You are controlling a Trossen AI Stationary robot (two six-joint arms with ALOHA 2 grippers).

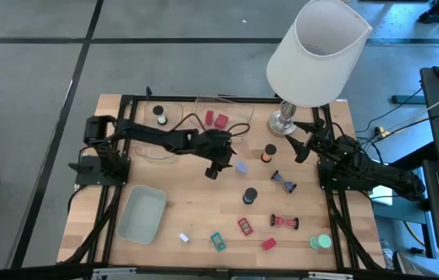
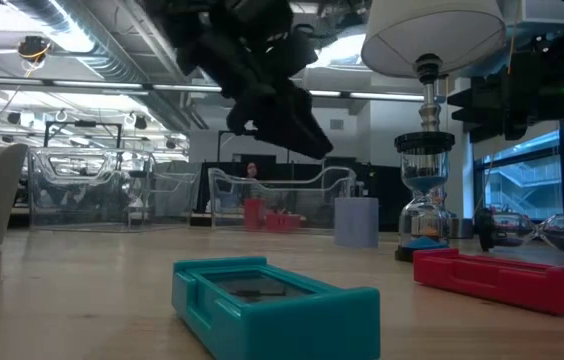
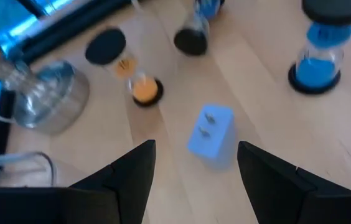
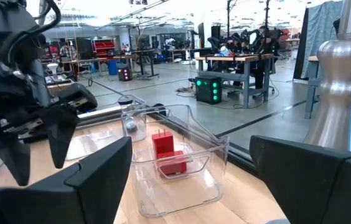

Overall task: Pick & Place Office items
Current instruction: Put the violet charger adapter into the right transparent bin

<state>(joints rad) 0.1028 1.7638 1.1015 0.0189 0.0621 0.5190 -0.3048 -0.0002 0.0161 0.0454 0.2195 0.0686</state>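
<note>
Now, left gripper [image 1: 213,168]: part open, holding nothing, just above and beside the pale blue block [image 1: 241,166], which sits in front of the lamp [image 1: 286,120], near the table's middle.
Right gripper [image 1: 303,146]: open, empty, waiting close to the lamp's base.
Risk: I think the open fingers [image 3: 129,171] could bump the pale blue block and push it away if they come down off to one side.
Risk two: the arm could knock over the small orange sand timer [image 1: 268,152] between block and lamp.
Red blocks: two in the clear tray [image 1: 223,109] beside the lamp, two more at the front [image 1: 244,226].
Teal block [image 1: 218,242]: one.
Sand timers: about six.
Green tray [image 1: 142,215]: one, nothing in it.
</note>
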